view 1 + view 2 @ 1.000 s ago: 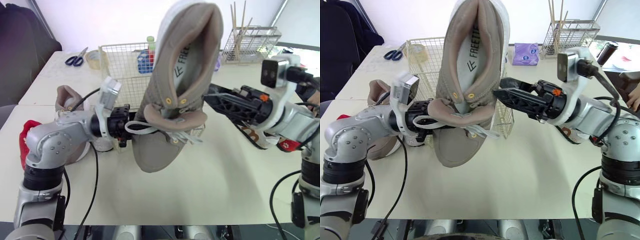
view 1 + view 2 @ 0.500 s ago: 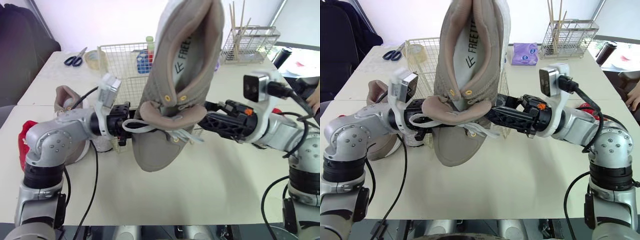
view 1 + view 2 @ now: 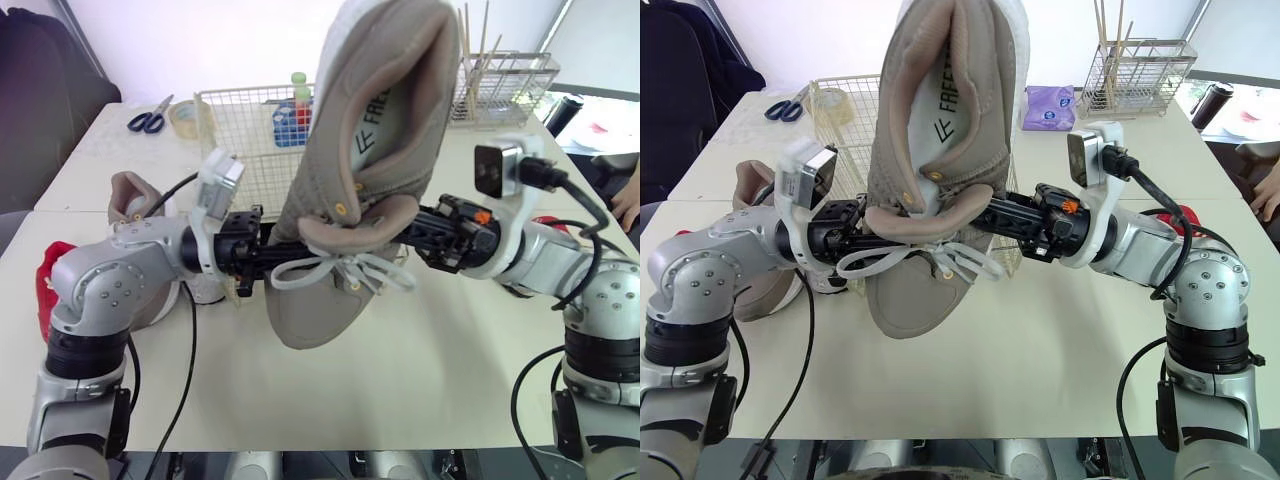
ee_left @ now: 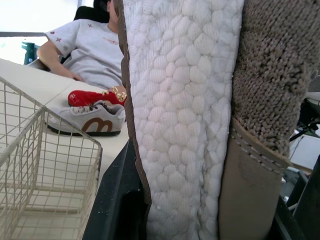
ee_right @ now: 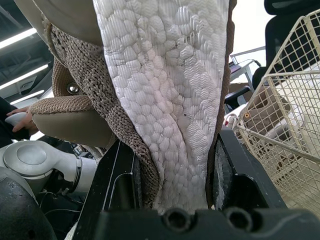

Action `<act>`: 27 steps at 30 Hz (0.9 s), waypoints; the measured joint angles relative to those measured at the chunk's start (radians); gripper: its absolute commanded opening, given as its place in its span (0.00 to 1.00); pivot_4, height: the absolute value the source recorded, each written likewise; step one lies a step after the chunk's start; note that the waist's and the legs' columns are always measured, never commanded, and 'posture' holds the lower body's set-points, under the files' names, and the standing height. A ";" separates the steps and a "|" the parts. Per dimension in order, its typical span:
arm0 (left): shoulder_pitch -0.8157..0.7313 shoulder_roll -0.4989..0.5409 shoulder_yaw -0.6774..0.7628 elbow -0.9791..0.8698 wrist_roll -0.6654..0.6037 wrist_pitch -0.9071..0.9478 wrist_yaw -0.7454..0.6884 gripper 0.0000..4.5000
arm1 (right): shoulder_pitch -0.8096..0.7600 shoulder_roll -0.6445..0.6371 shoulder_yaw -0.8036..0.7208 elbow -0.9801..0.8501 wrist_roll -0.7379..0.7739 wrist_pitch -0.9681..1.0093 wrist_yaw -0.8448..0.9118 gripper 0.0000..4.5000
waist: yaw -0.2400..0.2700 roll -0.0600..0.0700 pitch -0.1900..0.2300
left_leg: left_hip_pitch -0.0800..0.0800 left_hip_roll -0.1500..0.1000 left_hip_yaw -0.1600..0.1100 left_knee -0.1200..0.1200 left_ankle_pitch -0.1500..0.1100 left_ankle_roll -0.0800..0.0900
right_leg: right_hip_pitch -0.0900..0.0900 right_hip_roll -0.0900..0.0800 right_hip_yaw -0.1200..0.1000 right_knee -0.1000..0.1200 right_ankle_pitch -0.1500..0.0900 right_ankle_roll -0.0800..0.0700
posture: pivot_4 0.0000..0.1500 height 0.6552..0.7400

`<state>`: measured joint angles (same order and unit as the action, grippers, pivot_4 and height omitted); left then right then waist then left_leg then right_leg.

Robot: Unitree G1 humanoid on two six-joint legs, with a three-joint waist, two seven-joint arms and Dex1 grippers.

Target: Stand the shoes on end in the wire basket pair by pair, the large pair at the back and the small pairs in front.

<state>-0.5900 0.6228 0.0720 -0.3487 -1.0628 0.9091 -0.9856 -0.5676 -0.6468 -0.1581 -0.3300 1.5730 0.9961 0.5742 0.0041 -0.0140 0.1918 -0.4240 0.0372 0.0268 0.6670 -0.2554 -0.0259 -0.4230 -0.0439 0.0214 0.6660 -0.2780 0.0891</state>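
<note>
**In front of the basket: the large shoe gripped from two sides**

On the pale table the biggest thing is not lying down at all. A large beige shoe hangs in the air in front of the wire basket. It is nearly on end, with the heel high, the toe pointing down to the table and the opening turned to the head camera. Its white laces are tied in a bow just below the tongue. Whether the toe touches the table I cannot tell.

The left claw comes from the left side and is closed on the shoe. In the left wrist view the white knobbly sole and the beige upper sit tight between its black fingers. The right claw comes from the other side and also clamps the shoe. In its wrist view the white sole fills the gap between the two fingers.

The wire basket stands behind the shoe, toward the far edge of the table. A second beige shoe rests on the table near the left arm, beside the basket. A small white shoe with a brown mark lies on the right part of the table, and a red shoe lies just behind it.

Farther back stands a wire rack with thin sticks. Blue-handled scissors and a roll of tape lie at the far left corner. A person in a grey shirt sits at the right side of the table.
</note>
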 measured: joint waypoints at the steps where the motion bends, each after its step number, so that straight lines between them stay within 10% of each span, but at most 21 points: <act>1: 0.000 0.003 0.000 -0.002 0.003 -0.002 -0.002 0.35 | 0.000 0.000 0.000 -0.001 0.000 0.000 0.000 0.27 | 0.000 0.000 0.000 | 0.000 0.000 0.000 0.000 0.000 0.000 | 0.000 0.000 0.000 0.000 0.000 0.000 | 1.00 1.00; 7: 0.000 0.063 -0.001 0.006 0.005 0.005 -0.034 0.99 | -0.036 -0.004 0.013 -0.009 0.002 0.010 -0.003 0.27 | -0.002 0.000 0.000 | 0.000 0.000 0.000 0.000 0.000 0.000 | 0.000 0.000 0.000 0.000 0.000 0.000 | 1.00 1.00; 16: 0.010 0.275 0.149 0.015 -0.014 0.013 -0.066 0.99 | -0.250 -0.072 0.013 0.097 -0.097 0.010 0.093 0.27 | -0.016 0.000 0.000 | -0.001 0.000 0.000 -0.001 0.000 0.000 | -0.002 0.000 0.000 0.000 0.000 0.000 | 1.00 1.00; 27: 0.146 0.424 0.380 0.030 -0.074 0.072 -0.055 0.99 | -0.705 -0.043 0.126 0.777 -0.698 -0.447 0.620 0.27 | -0.024 0.001 0.001 | -0.001 0.000 0.003 -0.002 0.000 0.000 | -0.004 -0.001 0.001 -0.001 0.000 0.000 | 1.00 1.00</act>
<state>-0.4445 1.0465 0.4521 -0.3184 -1.1365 0.9816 -1.0406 -1.2723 -0.6897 -0.0325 0.4469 0.8748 0.5492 1.1946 -0.0201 -0.0133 0.1927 -0.4251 0.0375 0.0303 0.6645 -0.2554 -0.0259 -0.4274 -0.0446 0.0226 0.6653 -0.2781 0.0892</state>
